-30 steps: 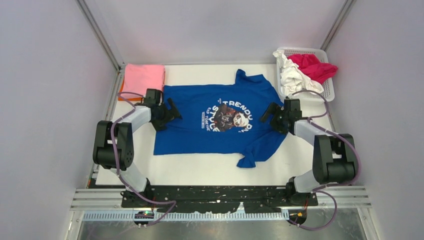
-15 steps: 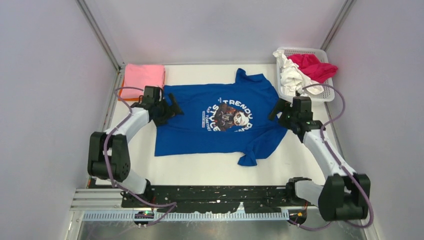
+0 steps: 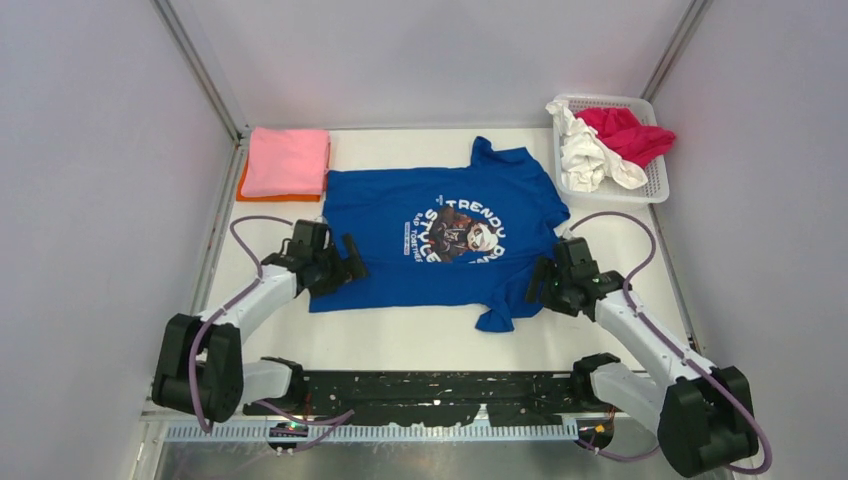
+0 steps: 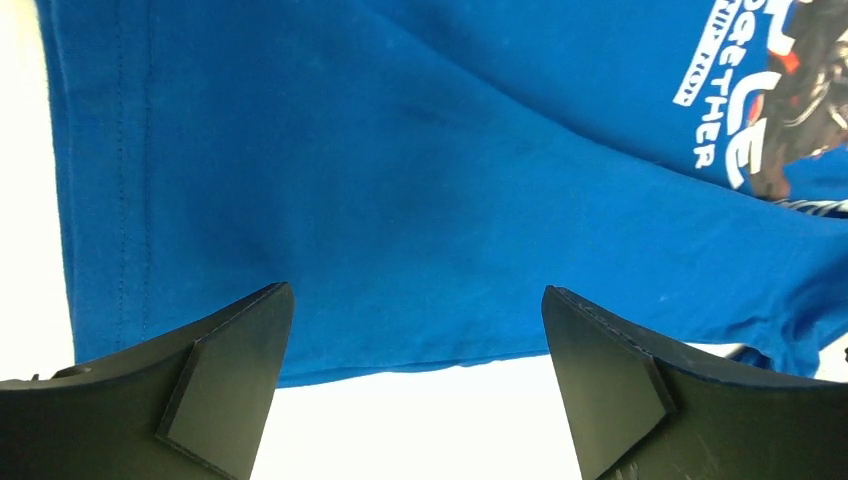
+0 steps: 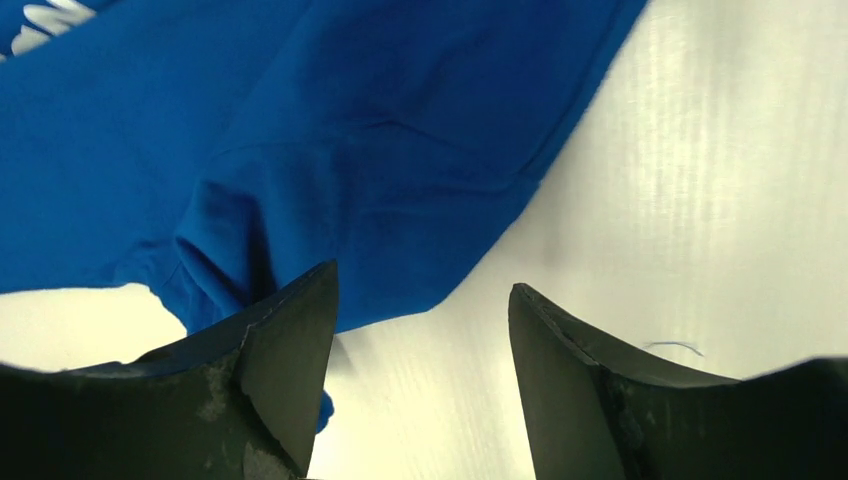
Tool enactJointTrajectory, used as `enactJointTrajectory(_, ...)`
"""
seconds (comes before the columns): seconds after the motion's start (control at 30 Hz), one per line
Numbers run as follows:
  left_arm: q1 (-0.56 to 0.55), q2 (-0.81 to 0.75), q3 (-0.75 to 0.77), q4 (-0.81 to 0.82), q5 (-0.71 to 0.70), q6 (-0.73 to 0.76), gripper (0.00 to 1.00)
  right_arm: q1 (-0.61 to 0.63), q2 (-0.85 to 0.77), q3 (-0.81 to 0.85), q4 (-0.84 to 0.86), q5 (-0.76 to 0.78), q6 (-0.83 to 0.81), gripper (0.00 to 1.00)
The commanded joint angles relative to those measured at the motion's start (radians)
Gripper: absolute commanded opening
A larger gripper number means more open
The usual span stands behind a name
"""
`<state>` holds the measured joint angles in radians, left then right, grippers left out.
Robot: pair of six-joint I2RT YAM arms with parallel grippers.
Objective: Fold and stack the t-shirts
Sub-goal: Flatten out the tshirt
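Note:
The royal-blue t-shirt (image 3: 440, 235) lies spread on the white table, graphic up, its near sleeve bunched at the front right (image 3: 497, 318). My left gripper (image 3: 350, 262) is open and empty over the shirt's near left corner; the left wrist view shows the blue hem (image 4: 400, 250) between its fingers. My right gripper (image 3: 537, 284) is open and empty beside the bunched sleeve (image 5: 330, 200). A folded pink shirt (image 3: 287, 160) lies on an orange one (image 3: 243, 189) at the back left. White (image 3: 587, 158) and crimson (image 3: 625, 133) shirts sit in the basket.
The white mesh basket (image 3: 655, 178) stands at the back right corner. Grey enclosure walls close in the table on three sides. Bare white tabletop (image 3: 400, 340) runs along the near edge in front of the blue shirt.
Both arms pulled back toward the near edge: the left gripper from the shirt's far left side to its near left corner, the right from the right edge to the bunched sleeve.

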<state>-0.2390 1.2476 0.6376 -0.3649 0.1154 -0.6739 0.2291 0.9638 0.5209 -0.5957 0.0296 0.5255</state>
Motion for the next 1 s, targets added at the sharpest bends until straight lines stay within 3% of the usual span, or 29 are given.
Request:
enactJointTrajectory(0.0, 0.013, 0.059, 0.011, 0.134, 0.001, -0.008, 1.0, 0.084, 0.08, -0.009, 0.123, 0.021, 0.081, 0.69)
enactJointTrajectory(0.3, 0.028, 0.224, 0.1, 0.151, 0.067, -0.006, 1.0, 0.163, 0.209, -0.032, 0.198, 0.043, 0.134, 0.5)
enactJointTrajectory(0.37, 0.035, 0.24, 0.106, 0.144, 0.06, -0.005, 1.0, 0.164, 0.229, -0.033, 0.218, 0.049, 0.14, 0.31)
enactJointTrajectory(0.4, 0.041, 0.246, 0.107, 0.141, 0.06, -0.003, 1.0, 0.163, 0.236, -0.03, 0.222, 0.056, 0.14, 0.17)
enactJointTrajectory(0.47, 0.054, 0.252, 0.107, 0.132, 0.052, -0.001, 1.0, 0.165, 0.229, -0.003, 0.194, 0.071, 0.127, 0.07)
enactJointTrajectory(0.6, 0.076, 0.246, 0.095, 0.12, 0.036, 0.0, 1.0, 0.167, 0.192, 0.134, 0.001, 0.078, 0.028, 0.05)
enactJointTrajectory(0.77, 0.082, 0.232, 0.088, 0.1, 0.011, 0.002, 1.0, 0.174, 0.181, 0.378, -0.43, 0.187, -0.038, 0.05)
enactJointTrajectory(0.93, 0.084, 0.229, 0.088, 0.091, 0.001, 0.003, 1.0, 0.174, 0.15, 0.467, -0.62, 0.289, -0.019, 0.05)
enactJointTrajectory(0.97, 0.085, 0.23, 0.09, 0.09, 0.004, 0.004, 1.0, 0.174, 0.158, 0.473, -0.643, 0.318, -0.017, 0.09)
